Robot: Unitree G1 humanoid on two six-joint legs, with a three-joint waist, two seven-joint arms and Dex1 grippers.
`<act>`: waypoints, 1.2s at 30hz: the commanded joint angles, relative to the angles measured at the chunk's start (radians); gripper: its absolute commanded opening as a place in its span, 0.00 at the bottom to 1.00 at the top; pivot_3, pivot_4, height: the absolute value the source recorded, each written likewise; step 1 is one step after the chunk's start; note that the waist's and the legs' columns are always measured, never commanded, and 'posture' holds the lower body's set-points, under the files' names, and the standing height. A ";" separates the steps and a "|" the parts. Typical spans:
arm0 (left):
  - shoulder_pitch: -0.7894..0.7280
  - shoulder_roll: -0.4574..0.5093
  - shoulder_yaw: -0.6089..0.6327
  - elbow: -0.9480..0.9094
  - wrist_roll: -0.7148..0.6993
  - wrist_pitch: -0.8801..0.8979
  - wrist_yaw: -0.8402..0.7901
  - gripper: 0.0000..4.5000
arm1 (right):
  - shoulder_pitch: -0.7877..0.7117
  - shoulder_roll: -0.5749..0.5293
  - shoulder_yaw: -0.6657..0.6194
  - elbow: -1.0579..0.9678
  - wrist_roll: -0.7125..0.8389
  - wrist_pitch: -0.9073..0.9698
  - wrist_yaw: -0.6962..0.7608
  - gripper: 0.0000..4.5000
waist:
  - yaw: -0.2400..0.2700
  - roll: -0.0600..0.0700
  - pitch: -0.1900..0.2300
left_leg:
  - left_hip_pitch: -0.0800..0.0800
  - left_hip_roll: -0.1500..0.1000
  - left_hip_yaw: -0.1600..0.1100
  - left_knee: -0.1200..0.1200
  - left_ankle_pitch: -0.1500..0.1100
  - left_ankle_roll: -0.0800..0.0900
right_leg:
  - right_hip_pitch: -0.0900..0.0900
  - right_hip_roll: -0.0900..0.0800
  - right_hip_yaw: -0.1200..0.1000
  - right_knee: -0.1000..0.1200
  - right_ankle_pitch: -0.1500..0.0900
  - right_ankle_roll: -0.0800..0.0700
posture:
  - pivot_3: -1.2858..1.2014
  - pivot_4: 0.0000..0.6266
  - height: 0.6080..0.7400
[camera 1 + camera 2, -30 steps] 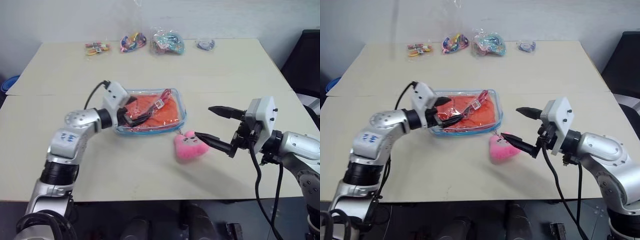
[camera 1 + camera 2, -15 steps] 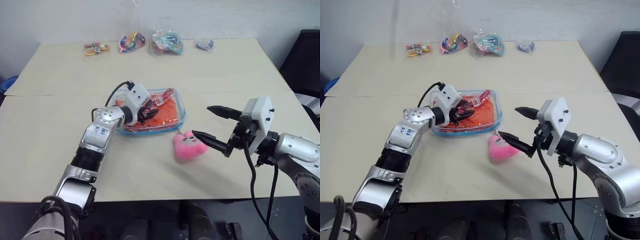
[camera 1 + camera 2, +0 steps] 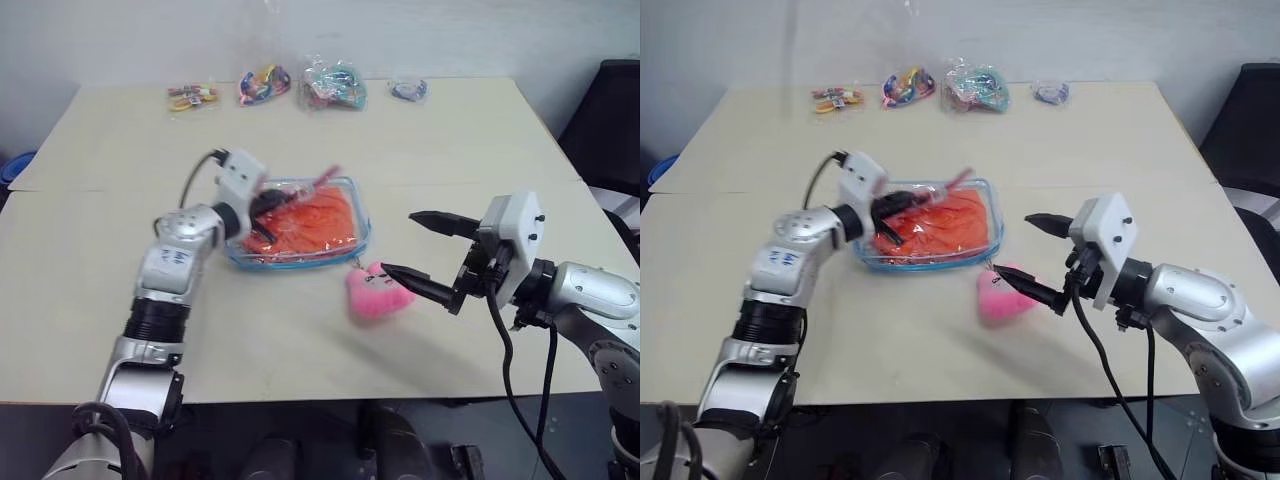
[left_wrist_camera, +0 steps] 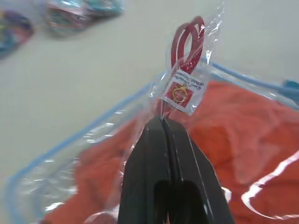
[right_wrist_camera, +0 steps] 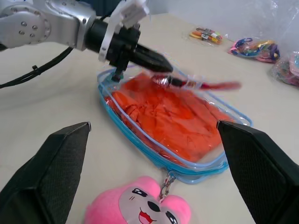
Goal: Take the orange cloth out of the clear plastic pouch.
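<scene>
The clear plastic pouch (image 3: 300,262) with blue edging lies flat mid-table, with the orange cloth (image 3: 315,220) inside it. Its pink plush charm (image 3: 375,292) rests on the table by its near right corner. My left gripper (image 3: 272,205) is over the pouch's left part, shut on a thin clear plastic packet with a red loop and a white tag (image 4: 180,84), held a little above the cloth. My right gripper (image 3: 398,242) hovers open to the right of the pouch, its lower finger just above the charm.
Several small clear bags of colourful trinkets (image 3: 335,85) lie along the table's far edge. A black chair (image 3: 610,120) stands at the right, and something blue (image 3: 15,165) sits beyond the table's left edge. The table's near edge is bare.
My left gripper has shut on the red-loop packet and drawn back to the left, lifting it off the cloth. The right gripper has stayed put.
</scene>
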 commanded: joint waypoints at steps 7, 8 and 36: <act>0.265 0.236 0.351 -0.090 0.032 0.090 0.172 0.00 | -0.089 -0.005 0.052 0.043 -0.003 -0.048 0.111 1.00 | -0.008 0.000 0.000 | 0.001 0.001 -0.004 -0.001 0.000 -0.001 | -0.001 0.000 0.000 -0.001 0.000 0.000 | 0.52 0.24 1.00; 0.308 0.248 0.391 -0.105 0.036 0.098 0.190 0.00 | -0.097 -0.005 0.061 0.050 -0.002 -0.051 0.130 1.00 | -0.007 -0.001 0.000 | 0.001 0.001 -0.006 -0.001 0.000 -0.001 | -0.001 0.000 0.000 -0.001 0.000 0.000 | 0.52 0.24 1.00; 0.501 0.398 0.342 -0.522 -0.277 0.013 -0.284 0.81 | -0.139 0.013 0.133 0.165 -0.100 -0.117 0.277 1.00 | 0.000 -0.007 -0.003 | -0.001 0.008 -0.009 0.001 -0.002 -0.004 | 0.000 0.001 -0.002 -0.002 -0.001 -0.002 | 0.52 0.24 1.00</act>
